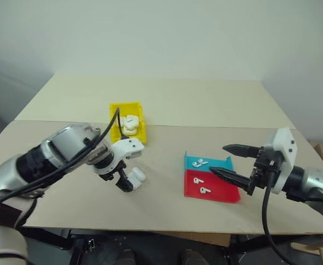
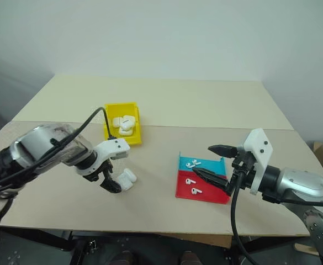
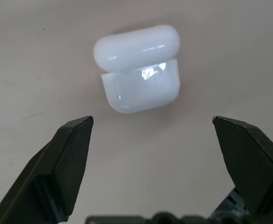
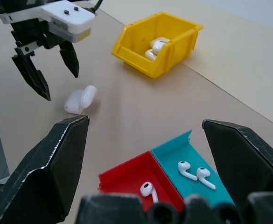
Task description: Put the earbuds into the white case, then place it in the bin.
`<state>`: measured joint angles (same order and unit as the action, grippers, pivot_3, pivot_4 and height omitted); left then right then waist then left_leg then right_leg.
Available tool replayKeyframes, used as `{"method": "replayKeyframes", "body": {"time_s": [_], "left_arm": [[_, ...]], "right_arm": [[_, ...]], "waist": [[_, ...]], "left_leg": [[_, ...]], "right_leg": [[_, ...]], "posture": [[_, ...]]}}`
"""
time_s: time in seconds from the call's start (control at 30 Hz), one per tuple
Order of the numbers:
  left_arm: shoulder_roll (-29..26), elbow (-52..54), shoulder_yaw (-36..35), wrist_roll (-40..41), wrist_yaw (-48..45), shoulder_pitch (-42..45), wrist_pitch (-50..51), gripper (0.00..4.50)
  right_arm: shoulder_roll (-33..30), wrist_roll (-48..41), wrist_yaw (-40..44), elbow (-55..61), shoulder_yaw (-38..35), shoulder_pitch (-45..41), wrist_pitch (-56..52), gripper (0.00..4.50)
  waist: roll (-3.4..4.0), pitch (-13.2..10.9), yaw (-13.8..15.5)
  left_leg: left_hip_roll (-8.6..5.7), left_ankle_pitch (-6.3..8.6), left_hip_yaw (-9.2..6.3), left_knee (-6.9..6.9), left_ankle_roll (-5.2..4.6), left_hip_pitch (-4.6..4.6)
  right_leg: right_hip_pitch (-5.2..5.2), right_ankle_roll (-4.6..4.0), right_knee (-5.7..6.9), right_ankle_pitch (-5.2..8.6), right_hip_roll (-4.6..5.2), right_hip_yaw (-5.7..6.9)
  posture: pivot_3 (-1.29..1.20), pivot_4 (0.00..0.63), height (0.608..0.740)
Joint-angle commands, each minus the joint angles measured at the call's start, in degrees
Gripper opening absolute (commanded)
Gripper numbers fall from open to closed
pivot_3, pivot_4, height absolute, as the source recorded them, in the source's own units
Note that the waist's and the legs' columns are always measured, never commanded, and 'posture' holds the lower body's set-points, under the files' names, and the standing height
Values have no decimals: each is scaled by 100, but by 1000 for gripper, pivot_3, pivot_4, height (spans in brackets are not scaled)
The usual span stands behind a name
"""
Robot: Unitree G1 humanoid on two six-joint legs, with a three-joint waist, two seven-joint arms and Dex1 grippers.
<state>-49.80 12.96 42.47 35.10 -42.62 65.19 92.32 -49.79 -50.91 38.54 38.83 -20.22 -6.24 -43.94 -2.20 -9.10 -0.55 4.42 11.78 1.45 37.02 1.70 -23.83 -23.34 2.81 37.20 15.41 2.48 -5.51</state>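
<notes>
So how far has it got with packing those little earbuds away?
Some white cases already lie in the yellow bin. In hand: the left gripper, open, hangs over a white case lying on the table, lid ajar. Left: four earbuds sit loose in the red tray and cyan tray, beside the open, empty right gripper.

The counter [image 1: 167, 99] is pale beige. On it, the bin [image 1: 116, 118] is bright yellow and holds glossy white cases [image 1: 130, 123]. The white case [image 3: 138, 70] is glossy white with bright highlights. One tray [image 1: 219, 190] is red, the other tray [image 1: 216, 163] cyan, each carrying white earbuds [image 1: 200, 162]. The left hand [image 1: 126, 184] and right hand [image 1: 224, 161] have black fingers and white housings
</notes>
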Motion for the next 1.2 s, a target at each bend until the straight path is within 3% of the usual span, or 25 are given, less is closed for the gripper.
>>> {"method": "replayKeyframes", "body": {"time_s": [0.03, 0.43, 0.53, 0.67, 0.87, 0.97, 1.07, 1.2], "left_arm": [[227, -334, -155, 217, 559, -12, 18, 4469], [555, -483, -164, 802, 1893, -331, 18, 4469], [725, -600, -351, 883, 2270, -452, 18, 3921], [821, -710, -423, 1021, 2559, -506, 18, 2848], [765, -650, -576, 1246, 2848, -612, 18, 2843], [302, 0, -1209, 1130, 2850, -932, 18, 2843], [-84, 772, -2272, 1094, 2597, -1495, -404, 2843], [-245, 1377, -3705, 748, 1674, -2831, -2938, 2843]], "right_arm": [[32, -97, -41, 182, -134, -19, 129, 4500], [89, -55, -63, 216, -69, -36, 145, 4500], [80, -49, -45, 229, -95, -8, 148, 4500], [72, -34, -31, 251, -104, 16, 155, 4500], [77, -37, -23, 281, -107, 47, 162, 4500], [87, -43, -28, 298, -117, 75, 164, 4500], [106, -48, -21, 307, -147, 127, 185, 4500], [76, 102, 72, 152, -47, 74, 266, 4500]], "waist": [[0, 0, -5], [0, 0, -15], [1, 1, -14], [2, 1, -10], [8, 5, 2], [8, 4, -27], [6, 3, -97], [9, 5, -33]], "left_leg": [[0, 0, 0, 0, 0, -1], [-2, 0, -3, 1, 0, 1], [-2, 0, -4, 1, 0, 2], [-4, 0, -5, 4, 1, 7], [-6, -1, -7, 4, 1, 11], [-6, -1, -8, 4, 1, 10], [-3, -1, -8, -5, 1, 5], [-5, -3, -5, -3, 5, 7]], "right_leg": [[0, 0, 0, 0, 0, 0], [1, 0, 2, 0, 1, 0], [2, 0, 3, -1, 1, 0], [10, 0, 3, -1, 2, 0], [15, 0, 3, -1, 3, 0], [14, 0, 3, -1, 3, -1], [1, -1, 8, 0, 0, -3], [6, -2, 3, -1, 6, -1]], "posture": [[0, 150, 740], [0, 150, 740], [0, 150, 740], [0, 150, 740], [0, 150, 740], [0, 150, 740], [0, 150, 740], [0, 150, 740]]}}
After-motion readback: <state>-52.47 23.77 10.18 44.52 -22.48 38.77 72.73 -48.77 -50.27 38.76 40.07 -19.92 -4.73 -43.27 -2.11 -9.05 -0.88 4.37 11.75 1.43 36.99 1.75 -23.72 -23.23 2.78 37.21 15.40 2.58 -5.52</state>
